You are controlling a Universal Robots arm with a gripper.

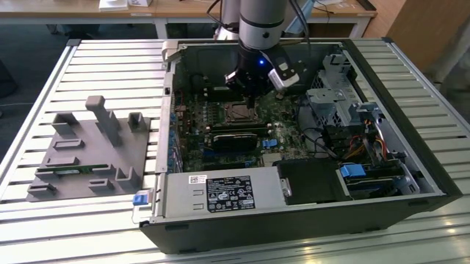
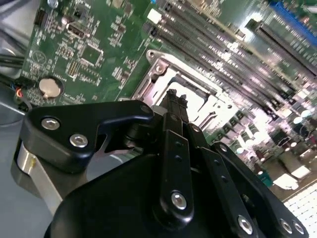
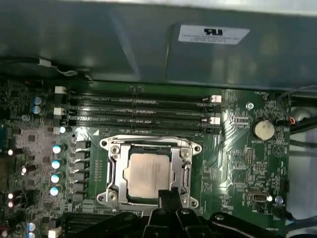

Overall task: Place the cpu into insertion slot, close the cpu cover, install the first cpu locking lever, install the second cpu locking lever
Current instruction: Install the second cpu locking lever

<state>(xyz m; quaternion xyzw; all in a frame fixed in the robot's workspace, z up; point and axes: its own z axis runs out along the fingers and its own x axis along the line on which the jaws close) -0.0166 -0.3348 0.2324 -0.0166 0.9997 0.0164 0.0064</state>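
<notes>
I've got the pincer point(image 3: 168, 194) right over the socket's near edge, fingers together, nothing clamped. The cpu point(image 3: 147, 174) sits in the insertion slot point(image 1: 239, 111), the cpu cover point(image 3: 148, 145) down around it, directly beneath my tips.

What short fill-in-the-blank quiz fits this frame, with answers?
1. The cpu lies in the ____ on the green board.
2. The cover around the cpu is ____ in colour.
3. The gripper hangs just above the ____.

Missing words: slot; silver; cpu
</notes>
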